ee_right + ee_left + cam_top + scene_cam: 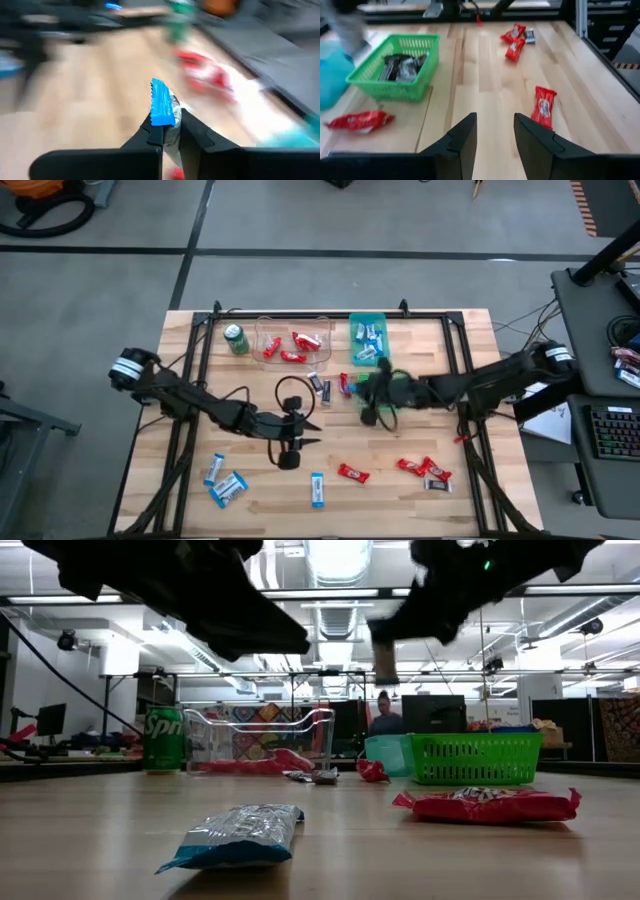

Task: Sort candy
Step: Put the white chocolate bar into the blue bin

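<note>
My right gripper (pixel 362 388) hovers above the table's middle, near the green basket (pixel 388 383), shut on a blue-and-white candy (pixel 161 102). My left gripper (pixel 495 140) is open over the bare wood at the middle left (pixel 312 432), with nothing between its fingers. Loose candy lies flat on the table: blue-and-white bars (pixel 228 488) at the near left, red ones (pixel 352 472) and a dark one (pixel 437 483) at the near right. The green basket (pixel 395 67) holds dark bars. My right gripper pinches one end of the blue-and-white candy (pixel 162 120) between its two fingers. The rest of the bar sticks out past the fingertips. The candy is lifted clear of the table, as the low view shows (pixel 385 660).
A clear tray (pixel 293 345) with red candy, a teal container (pixel 368 335) with blue-and-white candy and a green drink can (pixel 236 338) stand along the far edge. Two dark bars (pixel 320 385) and a red one (pixel 345 385) lie mid-table. Black frame rails (pixel 462 360) border the table.
</note>
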`<act>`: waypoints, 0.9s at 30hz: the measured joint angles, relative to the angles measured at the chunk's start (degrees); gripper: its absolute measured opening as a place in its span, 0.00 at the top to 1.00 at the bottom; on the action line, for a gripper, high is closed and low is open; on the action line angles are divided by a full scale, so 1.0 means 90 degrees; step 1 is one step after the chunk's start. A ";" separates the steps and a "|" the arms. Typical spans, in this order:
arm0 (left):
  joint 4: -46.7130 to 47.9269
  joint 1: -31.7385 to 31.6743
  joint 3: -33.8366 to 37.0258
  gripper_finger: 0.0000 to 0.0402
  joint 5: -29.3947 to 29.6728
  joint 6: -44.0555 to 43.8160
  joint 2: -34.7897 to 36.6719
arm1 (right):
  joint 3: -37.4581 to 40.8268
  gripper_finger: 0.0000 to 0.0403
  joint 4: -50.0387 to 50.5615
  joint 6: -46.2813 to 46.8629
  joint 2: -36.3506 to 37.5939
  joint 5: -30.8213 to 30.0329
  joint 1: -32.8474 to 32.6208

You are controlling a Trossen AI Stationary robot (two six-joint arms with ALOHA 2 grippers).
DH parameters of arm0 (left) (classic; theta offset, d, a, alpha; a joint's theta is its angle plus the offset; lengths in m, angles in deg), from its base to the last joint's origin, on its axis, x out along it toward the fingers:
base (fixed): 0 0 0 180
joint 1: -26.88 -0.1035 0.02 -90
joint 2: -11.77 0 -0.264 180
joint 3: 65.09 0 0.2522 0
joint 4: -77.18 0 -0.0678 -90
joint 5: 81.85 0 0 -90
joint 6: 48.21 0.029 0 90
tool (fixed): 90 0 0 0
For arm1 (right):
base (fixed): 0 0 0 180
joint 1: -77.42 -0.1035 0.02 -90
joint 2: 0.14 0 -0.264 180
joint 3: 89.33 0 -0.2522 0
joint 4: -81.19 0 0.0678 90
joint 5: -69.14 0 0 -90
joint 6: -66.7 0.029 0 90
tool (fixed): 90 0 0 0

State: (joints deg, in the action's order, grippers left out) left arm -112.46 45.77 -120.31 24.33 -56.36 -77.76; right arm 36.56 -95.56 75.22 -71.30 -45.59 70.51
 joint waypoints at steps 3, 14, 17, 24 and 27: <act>0.0324 0.0003 0.0000 0.72 -0.0002 -0.0157 0.0154 | 0.0001 0.96 0.0698 0.0489 0.0183 -0.0490 0.0610; 0.1040 0.0001 0.0002 0.72 0.0408 -0.0545 0.0293 | 0.0001 0.96 0.1422 0.1366 0.0150 0.0573 0.3205; 0.1126 0.0000 0.0000 0.72 0.0488 -0.0551 0.0293 | 0.0001 0.96 0.1445 0.1512 0.0151 0.1023 0.3713; 0.1154 -0.0021 0.0000 0.72 0.0901 -0.0510 0.0293 | 0.0001 0.96 0.1458 0.1583 -0.0003 0.1631 0.4354; 0.1154 -0.0034 0.0001 0.72 0.1033 -0.0497 0.0293 | 0.0001 0.96 0.1406 0.1578 -0.0235 0.1632 0.4434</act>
State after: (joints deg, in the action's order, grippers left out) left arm -102.07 45.47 -120.30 33.62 -60.83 -75.12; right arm 36.57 -82.91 89.42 -73.41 -30.90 110.42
